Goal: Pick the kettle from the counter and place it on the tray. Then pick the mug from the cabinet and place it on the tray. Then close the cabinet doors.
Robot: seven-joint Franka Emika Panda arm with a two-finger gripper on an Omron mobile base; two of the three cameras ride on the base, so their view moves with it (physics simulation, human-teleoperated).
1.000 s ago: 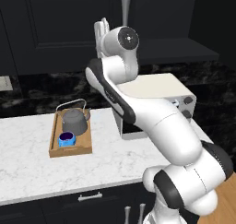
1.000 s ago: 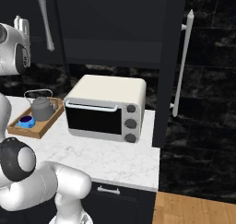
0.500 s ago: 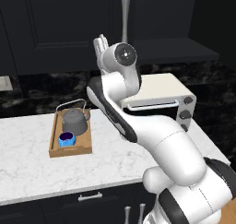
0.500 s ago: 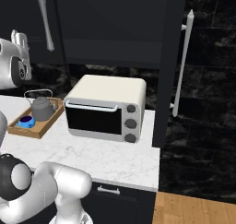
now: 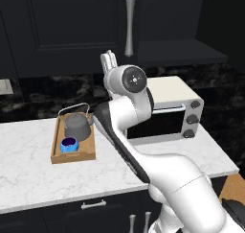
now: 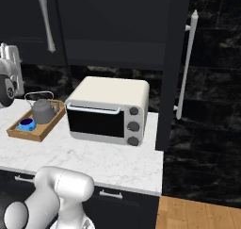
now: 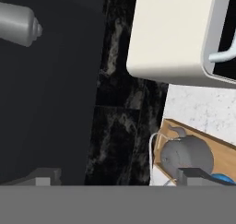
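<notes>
The kettle (image 5: 77,126) sits on the tray (image 5: 56,151), with the mug (image 5: 69,144) just beside it at the tray's near end, so both placing steps look done. The tray lies on the left part of the tabletop (image 5: 43,179), left of the toaster oven (image 6: 108,110).

The gripper (image 5: 109,62) is raised above the tabletop, pointing forward toward the wall below the cabinet, just below and left of the silver handle (image 5: 129,23) of the left cabinet door (image 5: 72,30). It holds nothing. Its fingers look close together in the left base view, but I cannot tell how far apart they stand.

The step in hand is judged to be closing the cabinet doors. The left door seems to lie flat against the cabinet front. The right door (image 6: 170,63) stands swung out, edge-on in the right base view, with its long handle (image 6: 186,63) facing right and the dark shelf (image 5: 182,52) exposed behind it.

To do this well, the arm should travel right, over the oven, reach the outer face of the open door near its free edge, and push in a steady arc toward the cabinet. Pushing far from the hinge needs less force. Keep the elbow clear of the oven top.
</notes>
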